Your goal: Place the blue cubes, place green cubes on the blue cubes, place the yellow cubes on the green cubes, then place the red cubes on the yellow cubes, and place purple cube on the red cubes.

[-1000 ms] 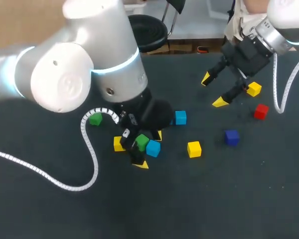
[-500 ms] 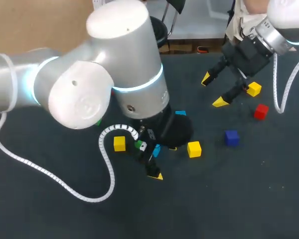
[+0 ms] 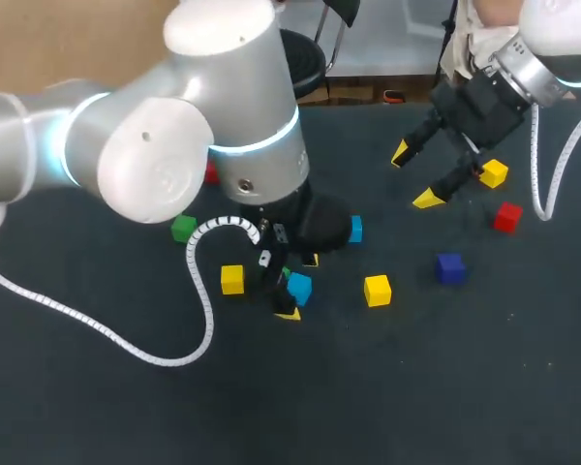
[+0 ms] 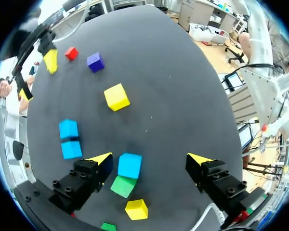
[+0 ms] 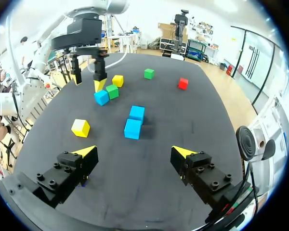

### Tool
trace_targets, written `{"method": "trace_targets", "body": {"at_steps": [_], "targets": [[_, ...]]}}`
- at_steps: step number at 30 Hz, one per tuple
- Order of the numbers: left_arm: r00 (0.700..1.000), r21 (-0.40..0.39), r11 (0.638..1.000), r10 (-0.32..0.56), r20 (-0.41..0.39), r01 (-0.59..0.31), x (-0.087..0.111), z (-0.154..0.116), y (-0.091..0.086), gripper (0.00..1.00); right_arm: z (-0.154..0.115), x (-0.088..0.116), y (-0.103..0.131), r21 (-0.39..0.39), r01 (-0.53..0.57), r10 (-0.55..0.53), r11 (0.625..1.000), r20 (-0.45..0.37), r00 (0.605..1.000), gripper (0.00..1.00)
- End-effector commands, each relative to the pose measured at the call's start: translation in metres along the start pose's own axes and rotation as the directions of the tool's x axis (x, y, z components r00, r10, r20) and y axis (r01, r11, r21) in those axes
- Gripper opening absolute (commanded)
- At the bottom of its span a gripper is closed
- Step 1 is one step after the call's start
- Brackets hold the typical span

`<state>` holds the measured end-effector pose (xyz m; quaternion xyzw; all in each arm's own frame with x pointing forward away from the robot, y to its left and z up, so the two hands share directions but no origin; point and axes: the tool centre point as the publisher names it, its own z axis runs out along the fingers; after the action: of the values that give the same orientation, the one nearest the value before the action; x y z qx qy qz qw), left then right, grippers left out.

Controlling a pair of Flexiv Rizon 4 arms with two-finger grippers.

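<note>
My left gripper hangs open over a light blue cube. In the left wrist view that cube lies between the fingers of the left gripper, close to one finger and far from the other. A green cube touches its corner, with a yellow cube just to the left in the head view. Two more light blue cubes lie side by side ahead. My right gripper is open above the far right of the table, holding nothing. A dark blue-purple cube, red cube and yellow cube lie near it.
Another yellow cube lies between the two arms. A green cube and a red cube sit by the left arm's body. A white cable loops over the table's left. The black table is bare along the front.
My left arm swung right and toward the front, then came back left over the light blue cube. The right arm and the cubes have not moved.
</note>
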<state>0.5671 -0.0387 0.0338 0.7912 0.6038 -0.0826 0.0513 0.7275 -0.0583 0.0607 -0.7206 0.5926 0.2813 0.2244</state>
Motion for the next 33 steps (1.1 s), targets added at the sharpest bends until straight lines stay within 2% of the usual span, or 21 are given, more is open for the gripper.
{"method": "trace_targets", "body": {"at_steps": [1, 10, 17, 26, 30, 32, 33], "targets": [[1.0, 0.014, 1.0, -0.011, 0.009, 0.011, 0.007, 0.009, 0.009, 1.0, 0.0, 0.0, 0.0, 0.001, 0.001, -0.001, 1.0, 0.001, 1.0, 1.0], [0.999, 0.037, 0.999, -0.016, 0.032, 0.015, 0.001, 0.021, 0.011, 1.0, 0.0, 0.0, 0.0, 0.001, 0.001, -0.001, 1.0, 0.001, 1.0, 1.0], [0.998, 0.038, 0.997, -0.064, 0.015, 0.063, 0.016, 0.025, 0.012, 1.0, 0.0, 0.0, 0.0, 0.001, 0.001, -0.001, 1.0, 0.001, 1.0, 1.0], [0.998, 0.033, 0.997, -0.066, -0.001, 0.066, 0.017, 0.027, 0.013, 1.0, 0.0, 0.0, 0.0, 0.001, 0.001, -0.001, 1.0, 0.001, 1.0, 1.0], [0.998, 0.033, 0.998, -0.06, 0.002, 0.06, 0.015, 0.028, 0.014, 0.82, 0.0, 0.0, 0.0, 0.001, 0.001, -0.001, 1.0, 0.001, 1.0, 1.0], [0.998, 0.032, 0.998, -0.057, 0.002, 0.057, 0.014, 0.029, 0.014, 0.48, 0.0, 0.0, 0.0, 0.001, 0.001, -0.001, 1.0, 0.001, 1.0, 1.0], [0.998, 0.033, 0.998, -0.056, 0.001, 0.056, 0.014, 0.03, 0.014, 0.45, 0.0, 0.0, 0.0, 0.001, 0.001, -0.001, 1.0, 0.001, 1.0, 1.0]]}}
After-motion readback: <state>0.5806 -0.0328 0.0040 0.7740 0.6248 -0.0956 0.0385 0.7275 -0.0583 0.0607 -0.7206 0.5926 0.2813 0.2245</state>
